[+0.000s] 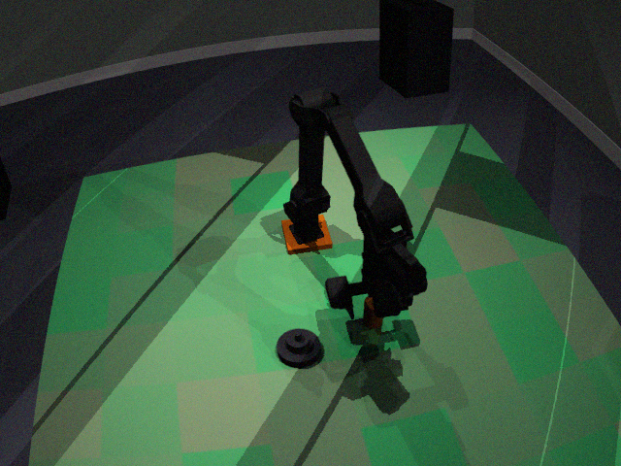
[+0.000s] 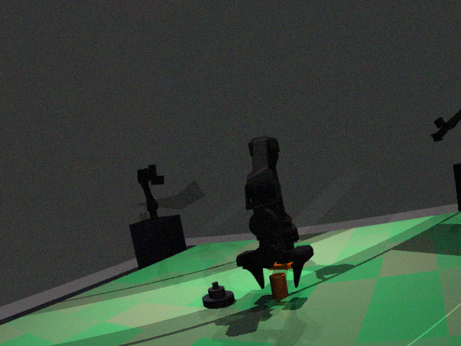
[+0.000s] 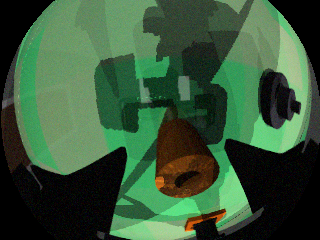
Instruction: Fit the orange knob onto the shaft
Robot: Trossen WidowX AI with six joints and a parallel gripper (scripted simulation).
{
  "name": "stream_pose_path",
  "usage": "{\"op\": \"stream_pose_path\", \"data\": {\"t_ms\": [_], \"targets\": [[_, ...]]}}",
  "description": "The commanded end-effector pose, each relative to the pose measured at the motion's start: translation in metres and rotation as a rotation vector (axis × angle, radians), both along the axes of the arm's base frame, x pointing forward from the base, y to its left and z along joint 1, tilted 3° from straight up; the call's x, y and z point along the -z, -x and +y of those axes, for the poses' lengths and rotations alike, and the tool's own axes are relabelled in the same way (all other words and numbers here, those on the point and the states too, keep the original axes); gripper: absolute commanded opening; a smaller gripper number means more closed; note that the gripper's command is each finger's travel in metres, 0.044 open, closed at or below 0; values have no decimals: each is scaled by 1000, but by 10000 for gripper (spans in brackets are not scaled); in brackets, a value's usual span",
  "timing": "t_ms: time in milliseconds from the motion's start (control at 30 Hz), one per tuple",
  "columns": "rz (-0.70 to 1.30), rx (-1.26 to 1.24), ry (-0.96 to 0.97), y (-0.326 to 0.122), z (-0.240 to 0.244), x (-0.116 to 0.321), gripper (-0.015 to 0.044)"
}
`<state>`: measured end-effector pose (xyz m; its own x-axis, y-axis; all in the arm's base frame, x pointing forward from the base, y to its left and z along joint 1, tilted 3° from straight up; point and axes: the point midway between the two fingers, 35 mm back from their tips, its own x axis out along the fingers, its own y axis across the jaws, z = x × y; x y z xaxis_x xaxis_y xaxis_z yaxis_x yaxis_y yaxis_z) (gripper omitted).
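The orange knob [image 1: 372, 315] [image 2: 279, 289] [image 3: 182, 150] is a cylinder standing upright on the green patchwork surface. Its top, with a dark hole and a small bright mark at the rim, shows in the wrist view. My gripper [image 2: 279, 287] [image 3: 178, 150] is open and points down, with one finger on each side of the knob's upper part and visible gaps between. In the top view the hand partly hides the knob. The dark round pedestal [image 1: 286, 355] [image 2: 218, 300] [image 3: 271, 100] stands apart to the left in the top and exterior views. Its short shaft [image 1: 298, 337] [image 2: 215, 285] [image 3: 297, 107] is bare; its flat side cannot be made out.
The arm's orange base plate [image 1: 294, 247] [image 2: 282, 265] [image 3: 192, 224] lies behind the knob. A dark block [image 1: 416, 49] stands beyond the surface's back edge. The exterior view shows a dark box [image 2: 158, 240] bearing another arm, back left. Shadows of the arm cross the surface.
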<state>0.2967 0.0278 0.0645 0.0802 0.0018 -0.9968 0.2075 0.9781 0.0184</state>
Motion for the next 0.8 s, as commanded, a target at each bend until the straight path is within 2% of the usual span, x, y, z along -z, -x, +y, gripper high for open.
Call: {"op": "stream_pose_path", "data": {"t_ms": [0, 267, 600, 767], "targets": [[1, 4, 5, 1, -1, 7, 440], [1, 4, 5, 1, -1, 17, 440], [1, 4, 5, 1, -1, 17, 177], [1, 4, 5, 1, -1, 17, 144]]}}
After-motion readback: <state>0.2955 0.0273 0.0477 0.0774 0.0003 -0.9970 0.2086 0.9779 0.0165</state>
